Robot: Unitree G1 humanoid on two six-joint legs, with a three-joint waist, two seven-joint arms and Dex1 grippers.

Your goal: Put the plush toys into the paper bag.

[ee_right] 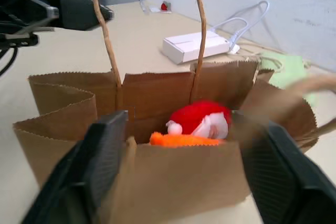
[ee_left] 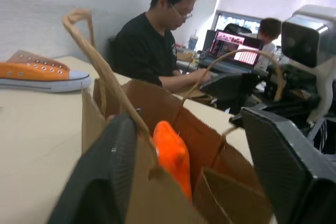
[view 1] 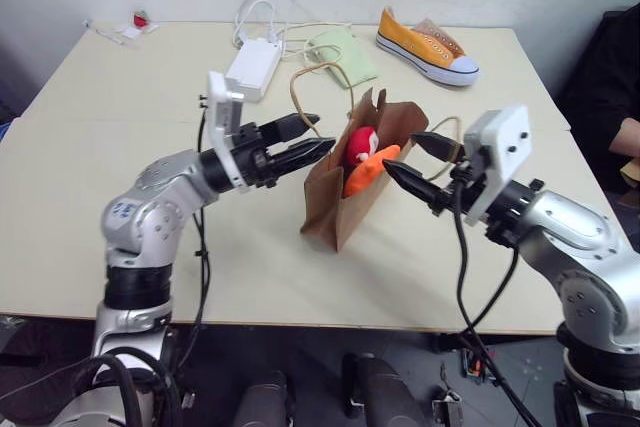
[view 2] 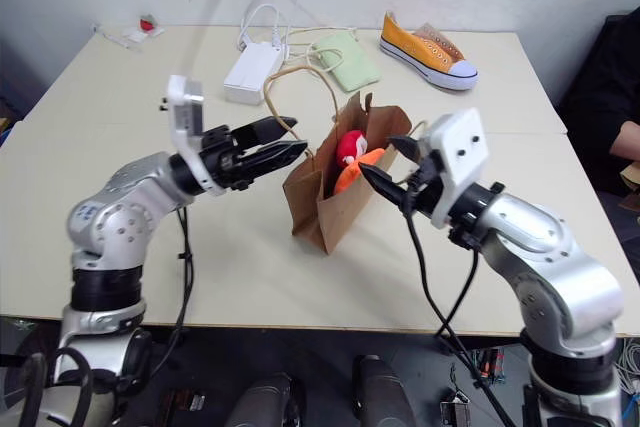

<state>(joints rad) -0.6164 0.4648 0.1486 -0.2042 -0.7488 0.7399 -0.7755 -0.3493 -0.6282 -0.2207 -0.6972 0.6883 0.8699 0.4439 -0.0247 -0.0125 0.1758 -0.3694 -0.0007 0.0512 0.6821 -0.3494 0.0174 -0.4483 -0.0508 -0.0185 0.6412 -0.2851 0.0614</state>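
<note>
The brown paper bag (view 1: 335, 202) stands open in the middle of the table. Both plush toys lie inside it: the red one with a white bit (view 1: 360, 143) and the orange one (view 1: 372, 169) leaning over the rim. My left gripper (view 1: 322, 133) is open at the bag's left rim, below its upright cord handle (view 1: 318, 69). My right gripper (view 1: 402, 152) is open at the right rim, close to the orange toy. In the right wrist view the two toys (ee_right: 202, 124) sit behind the bag's near wall, between my spread fingers (ee_right: 100, 166).
At the back of the table lie a white adapter box (view 1: 253, 67) with cables, a pale green pouch (view 1: 342, 55) and an orange sneaker (view 1: 427, 47). A small red item (view 1: 140, 19) is at the far left corner. A person (ee_left: 152, 40) sits beyond the table's right side.
</note>
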